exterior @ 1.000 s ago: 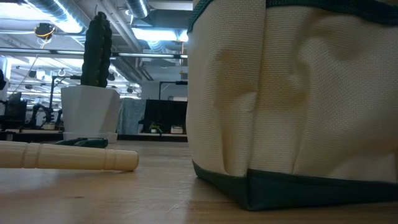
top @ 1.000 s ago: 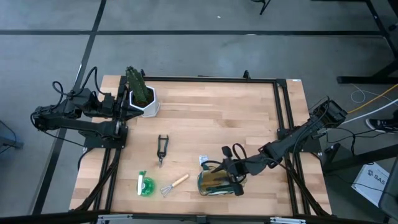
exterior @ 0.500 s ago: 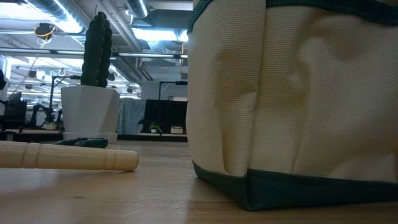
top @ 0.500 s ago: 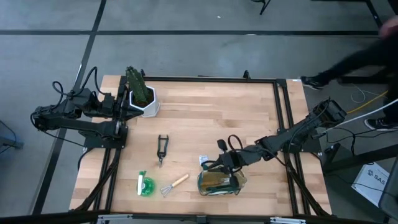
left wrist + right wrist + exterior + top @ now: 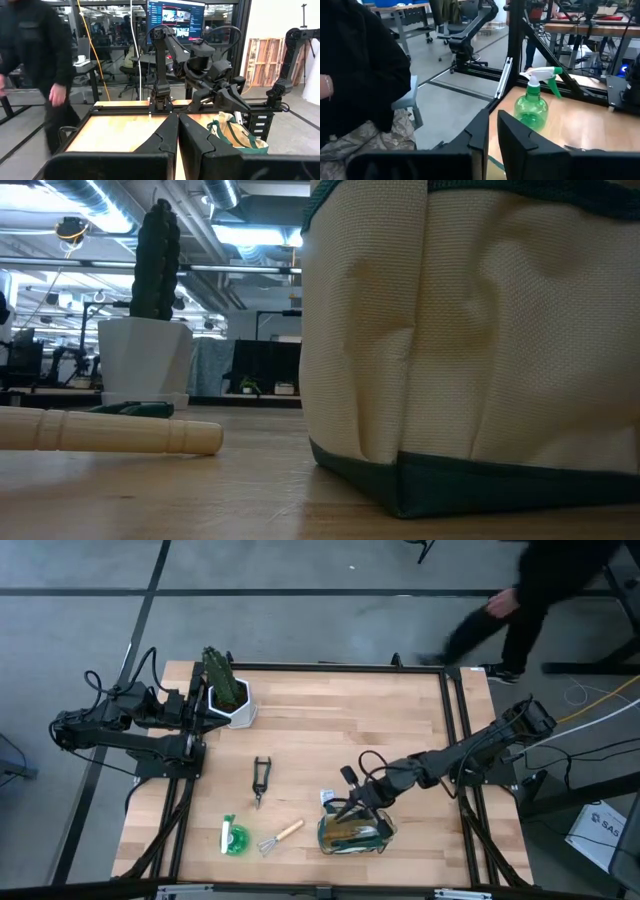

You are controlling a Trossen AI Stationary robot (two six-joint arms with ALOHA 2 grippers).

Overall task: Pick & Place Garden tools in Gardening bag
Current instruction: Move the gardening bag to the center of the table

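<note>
Partly done at best: gardening bag upright near the counter's front edge, contents unclear. Left to bag: pruning shears, mini rake, green round item, all lying beside it. Right claw above the bag, pressed together, seemingly empty. Left claw parked beside the plant pot, likewise closed.

2 dark jointed arms, black looping cables
</note>
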